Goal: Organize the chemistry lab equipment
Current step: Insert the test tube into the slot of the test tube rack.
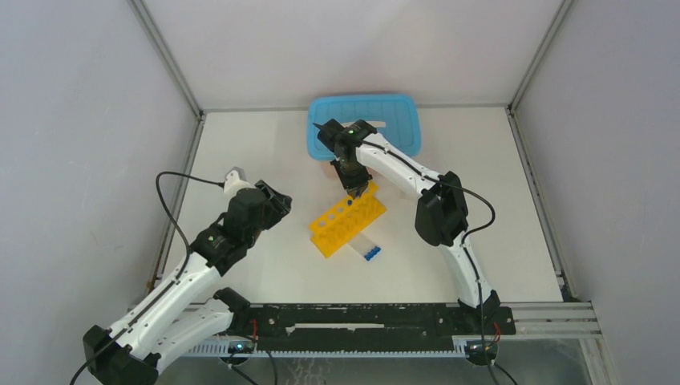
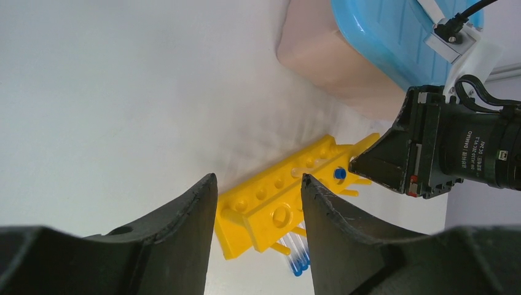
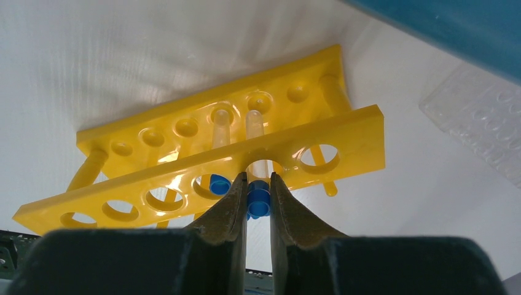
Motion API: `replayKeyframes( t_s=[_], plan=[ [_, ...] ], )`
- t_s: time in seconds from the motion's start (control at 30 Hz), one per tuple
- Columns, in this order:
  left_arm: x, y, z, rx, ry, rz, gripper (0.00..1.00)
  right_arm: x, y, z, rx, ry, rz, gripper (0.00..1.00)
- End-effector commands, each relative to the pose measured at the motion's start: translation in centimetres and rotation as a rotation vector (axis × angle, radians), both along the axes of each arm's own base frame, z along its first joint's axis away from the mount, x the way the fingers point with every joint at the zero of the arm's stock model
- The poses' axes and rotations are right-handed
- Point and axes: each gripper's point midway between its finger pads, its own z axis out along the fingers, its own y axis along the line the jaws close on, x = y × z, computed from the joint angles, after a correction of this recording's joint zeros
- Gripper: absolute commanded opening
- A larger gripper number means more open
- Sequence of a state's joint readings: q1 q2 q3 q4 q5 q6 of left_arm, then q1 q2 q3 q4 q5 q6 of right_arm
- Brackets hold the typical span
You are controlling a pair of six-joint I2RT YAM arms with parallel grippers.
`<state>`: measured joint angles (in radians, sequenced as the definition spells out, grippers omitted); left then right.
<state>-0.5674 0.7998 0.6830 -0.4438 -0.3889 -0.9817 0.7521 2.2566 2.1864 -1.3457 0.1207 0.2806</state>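
Right jaws, motor [image 2: 476, 150] labelled DAMIAO, pinch blue-capped tube [image 3: 258, 200] in rack [image 3: 184, 163].

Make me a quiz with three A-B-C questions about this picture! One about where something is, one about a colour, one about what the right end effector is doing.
1. Where is the blue basket? A) at the table's far edge B) at its near edge C) on the floor
2. What colour is the rack? A) red B) yellow C) green
3. What is the right end effector doing? A) hanging open B) pinching a blue-capped tube C) lifting the basket

Answers: 1 A, it sits beyond the rack; 2 B, plainly yellow; 3 B, its fingers close on the tube's cap.
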Motion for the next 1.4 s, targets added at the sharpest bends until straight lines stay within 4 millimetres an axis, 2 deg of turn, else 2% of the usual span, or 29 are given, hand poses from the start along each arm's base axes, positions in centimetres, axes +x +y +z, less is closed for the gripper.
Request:
replayKeyframes(
  t_s=[0.0,0.57,1.07,1.27,1.37],
  plan=[
    [0.5,0.0,1.2,0.002,-0.044,-0.010,0.57,0.5,0.3,-1.0,-0.004,0.009,0.012,0.19],
    [0.9,0.3,1.2,0.008,-0.043,-0.016,0.57,0.5,0.6,-1.3,0.006,0.020,0.009,0.27],
    [1.1,0.5,1.3,0.002,-0.044,-0.014,0.57,0.4,0.7,-1.1,0.012,0.020,0.002,0.29],
    [1.1,0.5,1.4,-0.001,-0.046,-0.013,0.57,0.7,0.7,-0.3,0.025,-0.006,0.002,0.29],
    [1.1,0.6,1.5,0.000,-0.049,-0.008,0.57,1.2,1.0,1.0,0.059,-0.042,-0.001,0.29]
  ],
)
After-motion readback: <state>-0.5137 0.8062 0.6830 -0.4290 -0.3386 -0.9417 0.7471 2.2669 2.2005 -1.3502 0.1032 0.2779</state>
